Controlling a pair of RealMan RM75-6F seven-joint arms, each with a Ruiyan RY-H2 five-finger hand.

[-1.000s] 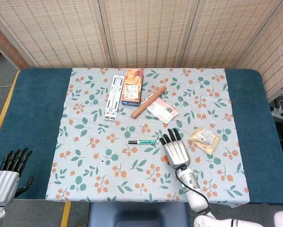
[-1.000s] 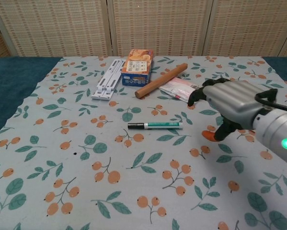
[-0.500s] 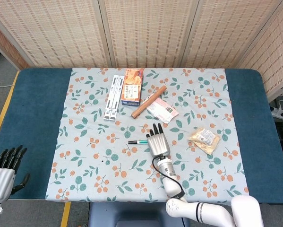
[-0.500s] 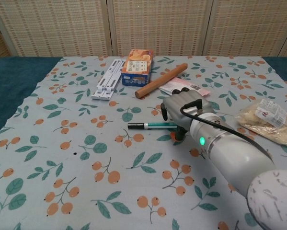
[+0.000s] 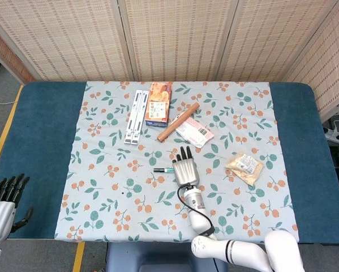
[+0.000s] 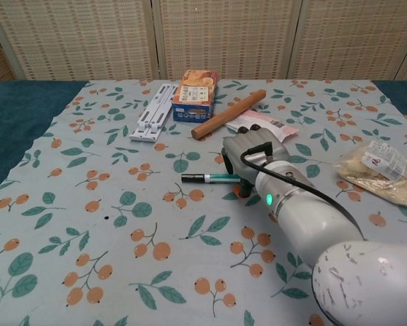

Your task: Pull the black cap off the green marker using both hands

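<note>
The green marker [image 5: 166, 169] lies flat on the floral cloth, its black cap [image 6: 190, 178] pointing left. My right hand [image 5: 185, 166] lies over the marker's right, green end with fingers stretched forward and apart. In the chest view the right hand [image 6: 255, 157] hides that end of the marker [image 6: 220, 178]; no grip on the barrel shows. My left hand [image 5: 3, 198] hangs off the table's near left corner, fingers extended, holding nothing, far from the marker.
Behind the marker lie a wooden rod [image 5: 177, 122], a pink packet [image 5: 194, 131], an orange box [image 5: 158, 103] and a white folding rack [image 5: 136, 116]. A snack bag [image 5: 244, 166] sits to the right. The cloth [image 5: 101, 187] has bare blue table either side.
My right hand has slid left from beside the marker to lie over its green end. The left hand is still at the frame's bottom left. The marker has not moved.
</note>
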